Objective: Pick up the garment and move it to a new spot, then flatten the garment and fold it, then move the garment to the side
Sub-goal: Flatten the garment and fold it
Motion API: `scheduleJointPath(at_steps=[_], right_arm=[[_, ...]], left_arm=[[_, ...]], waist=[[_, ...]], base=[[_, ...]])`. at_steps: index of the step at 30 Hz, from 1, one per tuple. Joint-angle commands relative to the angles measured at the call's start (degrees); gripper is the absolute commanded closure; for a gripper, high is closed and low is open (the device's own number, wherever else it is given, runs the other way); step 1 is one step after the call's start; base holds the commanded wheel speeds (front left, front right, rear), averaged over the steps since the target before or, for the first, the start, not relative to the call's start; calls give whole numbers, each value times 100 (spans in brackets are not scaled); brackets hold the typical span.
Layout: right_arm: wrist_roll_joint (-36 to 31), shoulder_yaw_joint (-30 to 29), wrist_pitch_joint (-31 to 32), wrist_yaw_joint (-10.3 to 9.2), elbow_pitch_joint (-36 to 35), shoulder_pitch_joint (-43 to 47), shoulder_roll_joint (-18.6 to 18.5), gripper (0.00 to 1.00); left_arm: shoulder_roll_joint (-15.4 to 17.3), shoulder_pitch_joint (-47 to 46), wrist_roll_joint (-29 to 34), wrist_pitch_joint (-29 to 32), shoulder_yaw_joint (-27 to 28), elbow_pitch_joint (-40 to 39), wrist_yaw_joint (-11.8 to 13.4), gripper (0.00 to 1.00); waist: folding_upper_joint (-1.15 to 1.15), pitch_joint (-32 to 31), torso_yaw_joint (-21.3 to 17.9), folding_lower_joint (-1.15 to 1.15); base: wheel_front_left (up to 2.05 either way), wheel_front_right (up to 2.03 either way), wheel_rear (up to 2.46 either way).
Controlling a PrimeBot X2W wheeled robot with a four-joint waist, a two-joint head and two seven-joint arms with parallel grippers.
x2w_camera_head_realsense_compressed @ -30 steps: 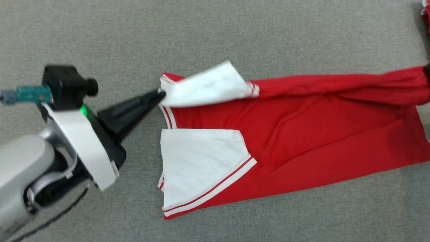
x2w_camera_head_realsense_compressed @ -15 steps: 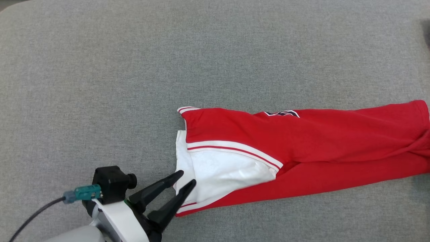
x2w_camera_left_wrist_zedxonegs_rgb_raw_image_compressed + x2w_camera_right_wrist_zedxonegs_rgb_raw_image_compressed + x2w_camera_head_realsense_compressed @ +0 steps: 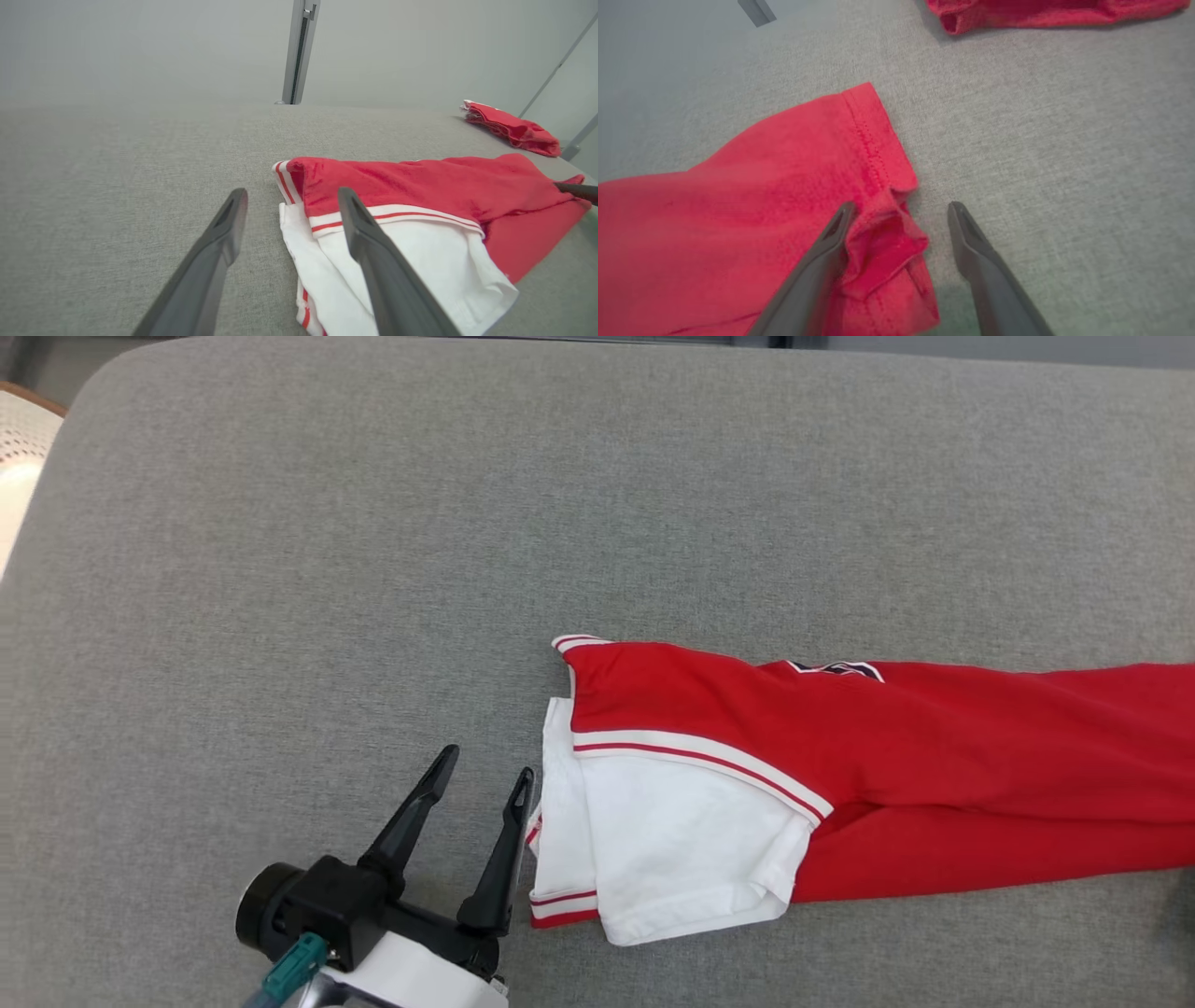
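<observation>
The red jersey shirt with white sleeves and red-and-white striped trim (image 3: 887, 756) lies in a long, narrow band across the grey woven padded surface (image 3: 280, 569), sleeve end toward your left arm. Judge it light, soft and quite limp. It will sag between any two holds, and its stacked layers are likely to slide over one another. Take it at the stitched edges, where the cloth is thicker: the trimmed sleeve cuff at one end and the sewn hem at the other, pinching through every layer. Your left gripper (image 3: 485, 770) stands just beside the white sleeve, jaws spread wide and holding nothing. Your right gripper (image 3: 901, 207) is also spread. It straddles a puckered corner of the red hem, with one finger against the cloth and no pinch on it. That hem end runs off the head view's right edge. You cannot count the layers underneath, and the dark printed emblem (image 3: 836, 669) is half tucked into the fold. A second red cloth (image 3: 511, 128) sits well apart near the far corner, and a pale object (image 3: 19, 457) at the head view's left edge is too cut off to identify.
</observation>
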Motion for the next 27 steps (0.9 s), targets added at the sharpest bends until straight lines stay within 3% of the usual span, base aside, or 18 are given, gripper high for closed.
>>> scheduleJointPath(at_steps=[1, 7, 8, 9, 14, 20, 27], right_arm=[[-116, -41, 72, -4, 121, 4, 44, 0], [-325, 72, 508, -1, 579, -114, 453, 0], [-316, 119, 548, -1, 590, -136, 467, 58], [-301, 143, 555, -1, 593, -150, 471, 100], [-452, -101, 251, -11, 663, -330, 174, 100], [-843, -341, -193, -9, 618, -508, -283, 100], [-1151, 76, -359, -6, -789, -386, -425, 100]], left_arm=[[-102, 113, 180, -23, 146, 48, -68, 0], [-765, 699, 985, -23, 820, 243, -530, 0], [-855, 754, 1091, -24, 885, 252, -644, 0], [-953, 788, 1185, -23, 988, 252, -726, 0], [-1299, 987, 1672, -23, 1399, 224, -1073, 0], [-1498, 1171, 2027, -23, 1766, 295, -1429, 0], [-1657, 1344, 2270, -24, 2124, 343, -1724, 0]], waist=[[0, -91, 98, 0], [0, -265, 171, 0], [0, -297, 165, 0], [0, -326, 156, 0], [0, -455, 40, 0], [0, -599, -161, 0], [0, -752, -355, 0]], base=[[0, 0, 0], [0, 0, 0], [0, 0, 0], [0, 0, 0], [0, 0, 0], [0, 0, 0], [0, 0, 0]])
